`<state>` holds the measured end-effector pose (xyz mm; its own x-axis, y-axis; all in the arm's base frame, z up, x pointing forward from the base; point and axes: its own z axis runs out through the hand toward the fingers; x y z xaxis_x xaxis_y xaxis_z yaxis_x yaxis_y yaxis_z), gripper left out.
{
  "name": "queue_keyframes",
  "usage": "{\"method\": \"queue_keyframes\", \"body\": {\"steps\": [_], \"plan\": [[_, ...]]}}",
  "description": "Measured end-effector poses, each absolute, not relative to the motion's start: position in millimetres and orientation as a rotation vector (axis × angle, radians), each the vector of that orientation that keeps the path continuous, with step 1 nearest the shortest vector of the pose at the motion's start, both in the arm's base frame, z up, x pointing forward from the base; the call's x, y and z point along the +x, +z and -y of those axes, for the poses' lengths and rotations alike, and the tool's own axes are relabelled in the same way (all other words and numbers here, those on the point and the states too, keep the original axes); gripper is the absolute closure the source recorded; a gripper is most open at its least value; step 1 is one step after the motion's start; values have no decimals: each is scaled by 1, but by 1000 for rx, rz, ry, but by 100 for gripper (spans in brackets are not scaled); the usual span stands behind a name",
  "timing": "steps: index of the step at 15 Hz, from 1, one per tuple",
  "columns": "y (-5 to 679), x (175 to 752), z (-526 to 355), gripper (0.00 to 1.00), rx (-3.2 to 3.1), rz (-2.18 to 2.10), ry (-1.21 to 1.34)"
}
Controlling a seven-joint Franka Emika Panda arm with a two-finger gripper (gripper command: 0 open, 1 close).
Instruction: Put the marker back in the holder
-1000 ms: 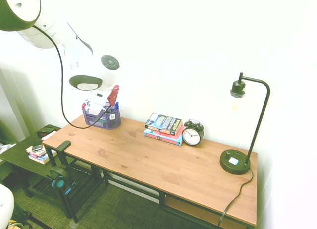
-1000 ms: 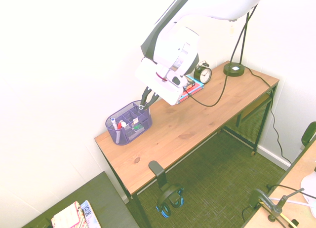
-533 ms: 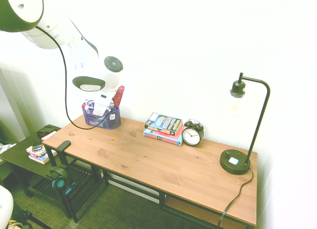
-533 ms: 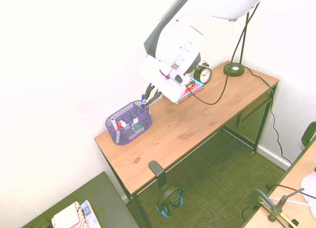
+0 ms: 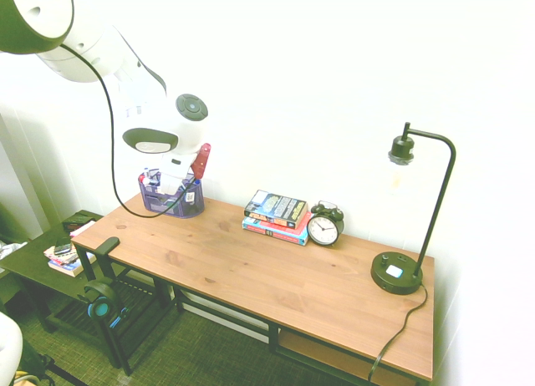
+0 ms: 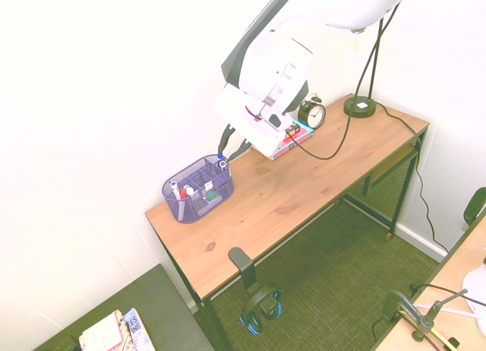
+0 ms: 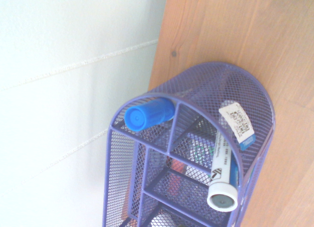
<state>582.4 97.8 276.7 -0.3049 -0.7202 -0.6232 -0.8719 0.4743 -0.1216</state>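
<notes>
The holder is a purple wire-mesh organizer at the desk's left end, close to the wall, also seen in the exterior views. The marker stands white-barrelled in one of its outer compartments, butt end up, leaning on the rim; its cap is hidden below. The second exterior view shows the marker's top as a small white ring. A blue-capped pen stands in the compartment next to the wall. My gripper hangs just above the holder, fingers slightly open, apart from the marker.
A stack of books and a black alarm clock sit mid-desk near the wall. A black desk lamp stands at the right end. The wall is right behind the holder. Headphones hang at the desk's left end.
The gripper has shifted a little toward the wall side of the holder. Its fingers have parted slightly, and the marker now stands free in its compartment.
</notes>
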Motion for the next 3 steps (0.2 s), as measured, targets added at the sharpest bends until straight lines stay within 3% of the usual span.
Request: {"method": "queue_keyframes", "body": {"steps": [3], "plan": [[292, 590, -97, 0, -1340, -2073, 255]]}}
